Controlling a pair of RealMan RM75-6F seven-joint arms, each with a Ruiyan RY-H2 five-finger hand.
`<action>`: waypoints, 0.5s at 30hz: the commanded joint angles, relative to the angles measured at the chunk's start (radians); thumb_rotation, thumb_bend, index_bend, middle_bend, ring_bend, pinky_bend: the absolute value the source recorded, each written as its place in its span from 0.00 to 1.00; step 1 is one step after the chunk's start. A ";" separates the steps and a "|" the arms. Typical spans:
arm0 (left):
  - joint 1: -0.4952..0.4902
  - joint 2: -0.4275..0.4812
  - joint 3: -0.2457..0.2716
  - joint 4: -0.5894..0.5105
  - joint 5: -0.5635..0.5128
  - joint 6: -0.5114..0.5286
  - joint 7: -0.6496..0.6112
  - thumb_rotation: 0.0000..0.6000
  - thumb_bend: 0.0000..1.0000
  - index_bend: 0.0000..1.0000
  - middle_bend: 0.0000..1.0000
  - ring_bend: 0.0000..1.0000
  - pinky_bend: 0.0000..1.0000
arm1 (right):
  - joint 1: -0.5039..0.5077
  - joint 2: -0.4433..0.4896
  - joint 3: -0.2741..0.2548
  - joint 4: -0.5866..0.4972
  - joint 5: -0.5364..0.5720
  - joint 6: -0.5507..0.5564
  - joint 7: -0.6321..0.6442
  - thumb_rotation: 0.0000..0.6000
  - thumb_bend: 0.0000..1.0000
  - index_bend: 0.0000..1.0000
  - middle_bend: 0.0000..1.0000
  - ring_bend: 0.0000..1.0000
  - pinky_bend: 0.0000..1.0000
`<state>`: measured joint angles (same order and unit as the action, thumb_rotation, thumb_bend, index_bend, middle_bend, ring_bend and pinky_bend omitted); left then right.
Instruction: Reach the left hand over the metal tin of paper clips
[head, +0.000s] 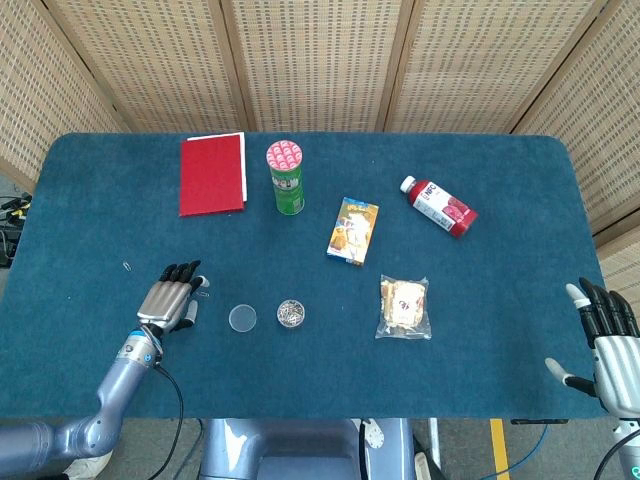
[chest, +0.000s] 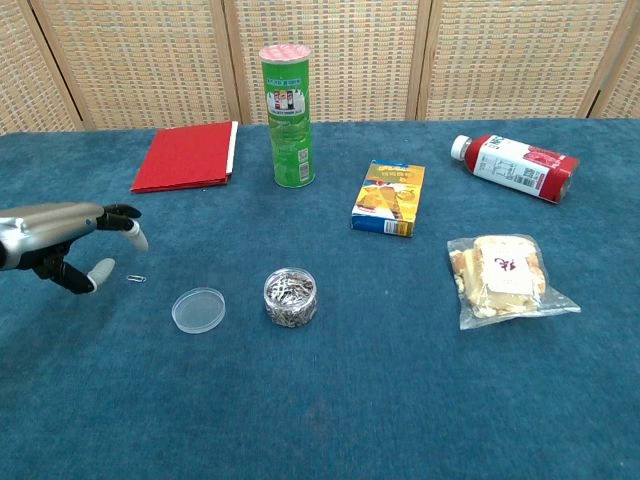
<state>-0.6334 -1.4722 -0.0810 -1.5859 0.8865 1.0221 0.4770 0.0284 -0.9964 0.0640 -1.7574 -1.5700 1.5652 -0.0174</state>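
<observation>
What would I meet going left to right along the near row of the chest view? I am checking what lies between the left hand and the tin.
left hand → loose paper clip → clear lid → tin of paper clips → bagged snack
</observation>
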 joint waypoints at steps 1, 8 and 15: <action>0.014 -0.037 -0.015 0.093 0.089 0.055 -0.049 1.00 0.19 0.32 0.00 0.00 0.00 | 0.000 0.000 0.000 0.000 0.000 0.000 0.000 1.00 0.00 0.00 0.00 0.00 0.00; 0.008 -0.096 -0.026 0.190 0.104 0.033 -0.071 1.00 0.16 0.43 0.00 0.00 0.00 | 0.001 0.002 0.002 0.002 0.007 -0.003 0.009 1.00 0.00 0.00 0.00 0.00 0.00; 0.007 -0.111 -0.034 0.216 0.094 0.011 -0.070 1.00 0.23 0.47 0.00 0.00 0.00 | 0.004 0.005 0.003 0.001 0.009 -0.008 0.015 1.00 0.00 0.00 0.00 0.00 0.00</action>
<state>-0.6260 -1.5824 -0.1138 -1.3718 0.9822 1.0346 0.4069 0.0321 -0.9915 0.0666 -1.7560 -1.5606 1.5569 -0.0027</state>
